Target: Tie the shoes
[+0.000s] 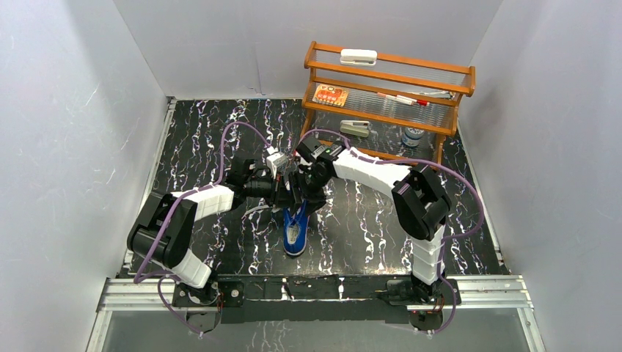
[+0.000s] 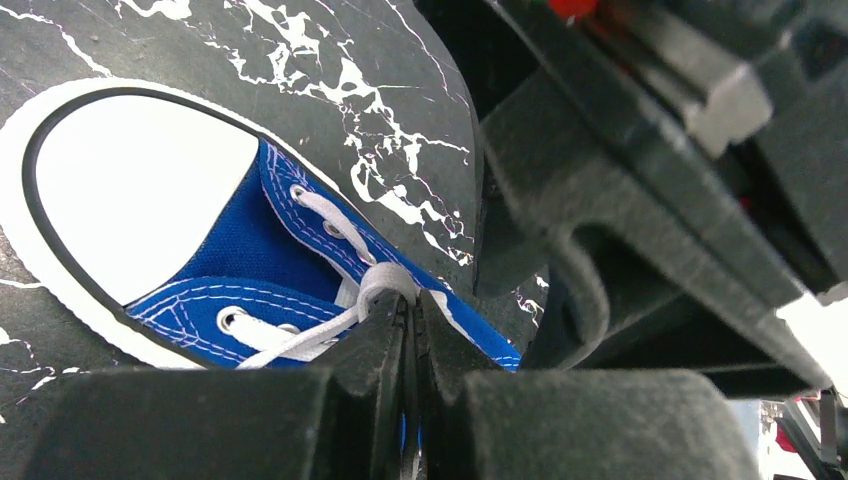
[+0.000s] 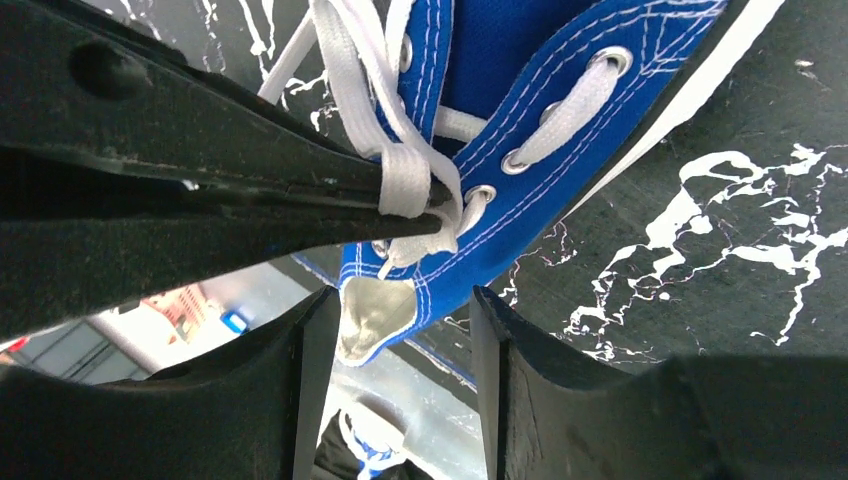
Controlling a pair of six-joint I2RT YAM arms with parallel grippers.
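Sneaker (image 1: 295, 233): flat on the worktop (image 1: 381, 227), sole down, directly under both hands, between the two arms. Lace (image 3: 405, 185) folded over and pinched at the very tips of the left hand (image 2: 410, 325), clamped tight on it just above the upper eyelets. Right hand (image 3: 400, 305) parted, holding nothing, fingers straddling the tongue (image 3: 368, 318) tip just below that pinch.

Likely step: taking over or threading the pinched fold to build the knot. To do it well:
- Hold the left pinch firm and slightly taut, with the fold lifted clear of the canvas.
- Bring the right hand onto lace alone, close beside the left fingertips, never onto tongue or eyelet row.
- Close fully there before loosening the left.
- Pull along the lace rather than straight up. Otherwise, risk of lifting the light shoe or dragging lace back through the eyelets.

Long axis: roughly near-to-far across the worktop, judging from above. Toe cap (image 2: 140, 190) out beyond the left fingertips, pointing away from that hand. Eyelet rows likewise running away from the right hand. Hard to tell from above which end faces the arm bases.
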